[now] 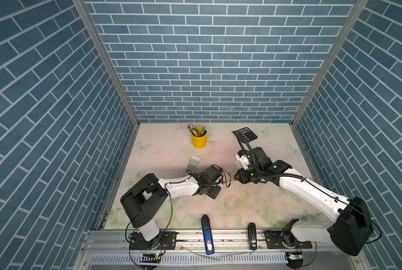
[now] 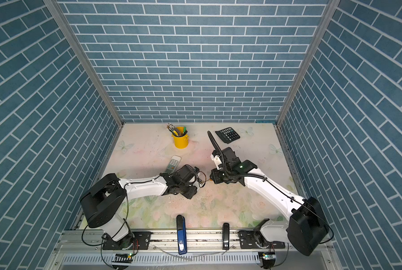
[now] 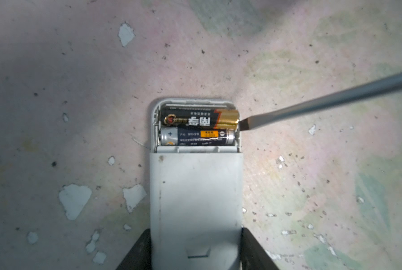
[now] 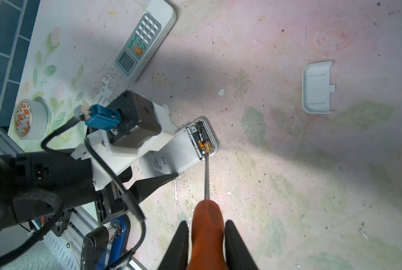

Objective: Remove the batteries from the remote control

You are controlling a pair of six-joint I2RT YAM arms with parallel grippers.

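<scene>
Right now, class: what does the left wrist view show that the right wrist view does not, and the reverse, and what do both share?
Left wrist only: printed labels on the batteries, readable. Right wrist only: the right gripper shut on the orange handle of the screwdriver, a loose cover, a second remote, a tape roll. Both: the open remote with two batteries, the screwdriver blade at a gold end.

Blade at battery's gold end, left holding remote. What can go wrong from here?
The screwdriver tip sits at the gold-ended battery on its rounded end and may skid off. The left gripper clamps the remote only at its other end; prying could tip it. A freed battery might roll away.
</scene>
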